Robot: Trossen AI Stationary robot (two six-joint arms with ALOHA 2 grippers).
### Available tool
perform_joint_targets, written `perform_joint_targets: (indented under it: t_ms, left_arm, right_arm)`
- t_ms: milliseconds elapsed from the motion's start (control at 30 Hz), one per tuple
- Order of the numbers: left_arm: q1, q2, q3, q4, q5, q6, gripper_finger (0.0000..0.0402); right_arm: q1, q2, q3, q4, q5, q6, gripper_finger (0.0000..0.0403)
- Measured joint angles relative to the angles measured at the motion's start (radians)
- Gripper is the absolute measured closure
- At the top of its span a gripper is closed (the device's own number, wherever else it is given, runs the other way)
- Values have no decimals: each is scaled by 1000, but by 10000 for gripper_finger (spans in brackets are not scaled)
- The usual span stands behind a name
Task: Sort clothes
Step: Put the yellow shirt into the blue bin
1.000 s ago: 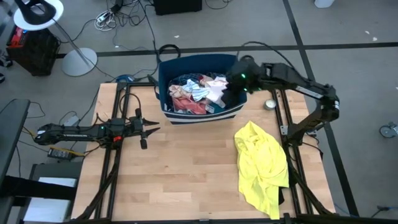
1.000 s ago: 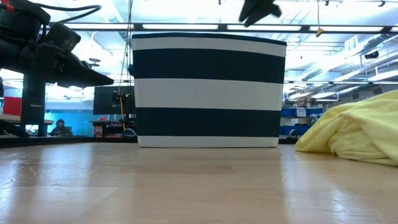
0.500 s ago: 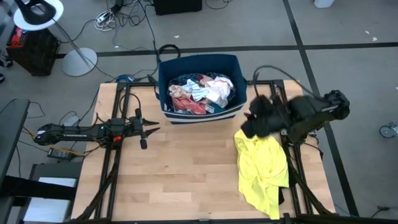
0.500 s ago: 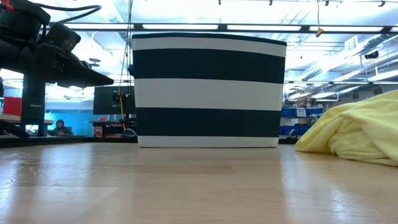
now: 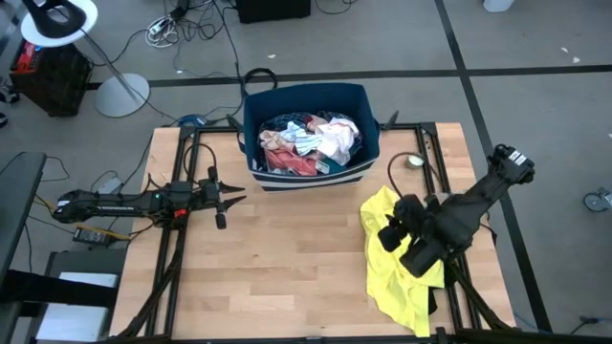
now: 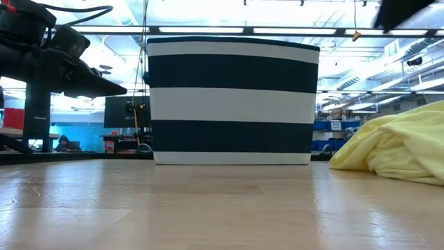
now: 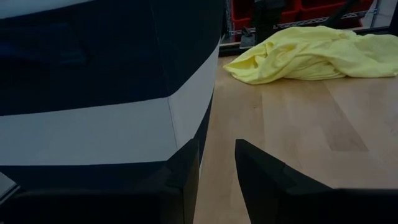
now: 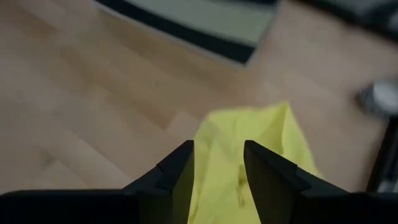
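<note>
A navy and white striped bin [image 5: 306,172] stands at the table's far middle with a heap of mixed clothes [image 5: 308,143] inside. A yellow shirt [image 5: 402,263] lies crumpled on the table at the right, also seen in the low view [image 6: 395,149] and the left wrist view [image 7: 311,53]. My right gripper [image 5: 387,234] hangs above the shirt's far part, open and slanting down, with nothing between its fingers [image 8: 217,174]. My left gripper [image 5: 229,197] rests low at the table's left, open, pointing at the bin's near left corner [image 7: 180,118].
A small roll of tape [image 5: 413,161] lies on the table right of the bin. A dark piece [image 5: 432,304] shows under the yellow shirt's near edge. Bare wood stretches across the table's middle and near left [image 5: 277,268].
My right gripper has swung from above the bin's right side toward the table's near right, sinking and rolling its wrist, and now hangs over the yellow shirt. Nothing has come with it. The clothes and the bin lie as before.
</note>
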Motion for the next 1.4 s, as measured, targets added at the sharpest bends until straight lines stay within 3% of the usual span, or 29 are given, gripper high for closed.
perform_joint_targets:
  t_ms: [133,567,933,1067,1200,1400]
  left_arm:
    - [0,0,0,0,0,-6,291]
    - [0,0,0,0,0,-6,291]
    - [0,0,0,0,0,-7,291]
    - [0,0,0,0,0,-7,291]
    - [0,0,0,0,0,-9,291]
    - [0,0,0,0,0,-10,291]
  right_arm:
    - [25,0,-131,94,-59,94,264]
    - [31,0,-441,456,-115,116,258]
    - [30,-3,-735,937,-129,123,185]
    - [12,-6,-795,1030,-115,120,178]
    - [-12,-2,-787,1025,-109,85,232]
    - [-36,-1,-739,972,-158,-43,383]
